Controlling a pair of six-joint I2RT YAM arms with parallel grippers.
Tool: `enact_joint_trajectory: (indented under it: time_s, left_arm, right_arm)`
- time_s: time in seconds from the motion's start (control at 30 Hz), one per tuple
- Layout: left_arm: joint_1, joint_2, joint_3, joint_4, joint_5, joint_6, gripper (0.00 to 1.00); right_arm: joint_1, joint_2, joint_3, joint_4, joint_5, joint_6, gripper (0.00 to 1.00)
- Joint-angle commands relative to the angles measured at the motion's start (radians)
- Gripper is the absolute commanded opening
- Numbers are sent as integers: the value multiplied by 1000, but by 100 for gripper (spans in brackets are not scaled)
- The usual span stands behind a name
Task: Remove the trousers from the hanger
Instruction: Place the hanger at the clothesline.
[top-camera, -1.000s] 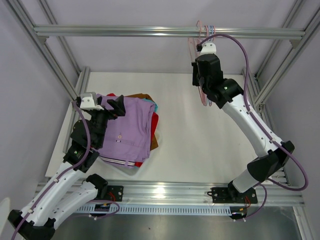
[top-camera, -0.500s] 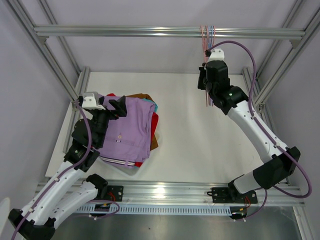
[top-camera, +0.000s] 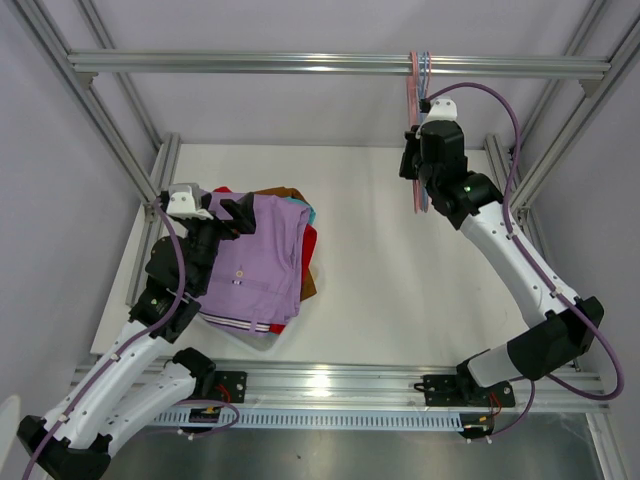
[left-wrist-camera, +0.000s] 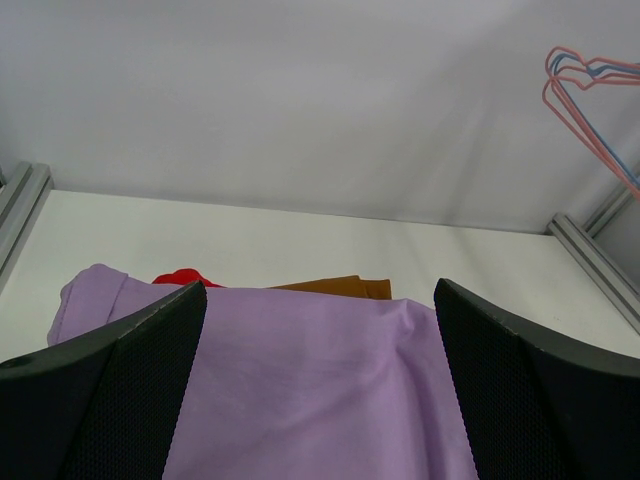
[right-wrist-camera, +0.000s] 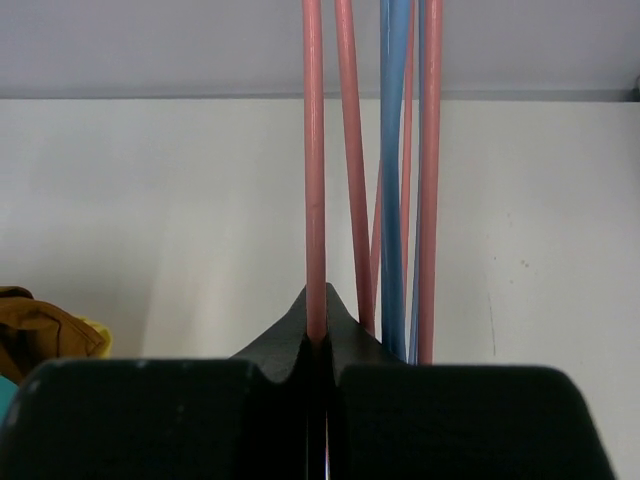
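Gripping, right gripper (right-wrist-camera: 325, 312): jaws closed flat together on one wire of a pink hanger (right-wrist-camera: 314, 150), pinched at the very tips.
Hangers: more pink wires and a blue hanger (right-wrist-camera: 392, 150) bunched side by side, hung from the rail (top-camera: 300, 63) at the back right, above the table (top-camera: 400, 260).
Left gripper (left-wrist-camera: 318, 292): spread wide, holding nothing; poised well above the stack, one finger to each side in the wrist view; not touching the cloth.
Trousers (top-camera: 262, 270): folded in a stack on the left part of the table, well apart from the hangers.
Top of stack: lilac pair (top-camera: 265, 250), with its striped waistband (top-camera: 238, 322) at the near edge.
Under it: red pair (top-camera: 311, 243) and teal pair (top-camera: 309, 213) peeking out on the right, brown pair (top-camera: 280, 191) showing at the far edge.
Yellow pair (right-wrist-camera: 95, 335): a sliver just beside the brown, seen only from the right wrist.
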Motion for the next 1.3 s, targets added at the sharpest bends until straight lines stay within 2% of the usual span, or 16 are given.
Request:
enact_joint_trajectory:
  time_s: [0.0, 0.13, 0.17, 0.37, 0.43, 0.57, 0.9, 1.1, 1.17, 1.27]
  left_arm:
    - [12, 4, 18, 11, 28, -18, 99]
    - [12, 2, 19, 11, 28, -20, 99]
    - [12, 2, 19, 11, 29, -20, 99]
    - [12, 5, 19, 13, 31, -21, 99]
    - [12, 12, 19, 10, 31, -21, 99]
    - [12, 15, 21, 7, 29, -21, 99]
    - [10, 28, 21, 5, 26, -8, 99]
    - [-6, -4, 53, -36, 29, -3, 99]
    - [-23, -44, 64, -59, 17, 3, 99]
    - [-59, -88, 77, -80, 9, 8, 99]
  right_arm:
    - [-12, -33, -15, -40, -25, 42, 0]
    - [-13, -36, -19, -41, -40, 46, 1]
    - [-13, -44, -21, -41, -43, 46, 6]
    - [-13, -81, -35, -55, -63, 54, 20]
    - [-13, -102, -38, -66, -71, 59, 20]
    - [-13, -150, -53, -87, -84, 68, 28]
    - [-12, -338, -165, -127, -124, 65, 31]
    - [-5, -501, -284, -103, -169, 25, 37]
    - [23, -550, -332, -78, -148, 11, 38]
    - [123, -639, -413, -40, -31, -6, 39]
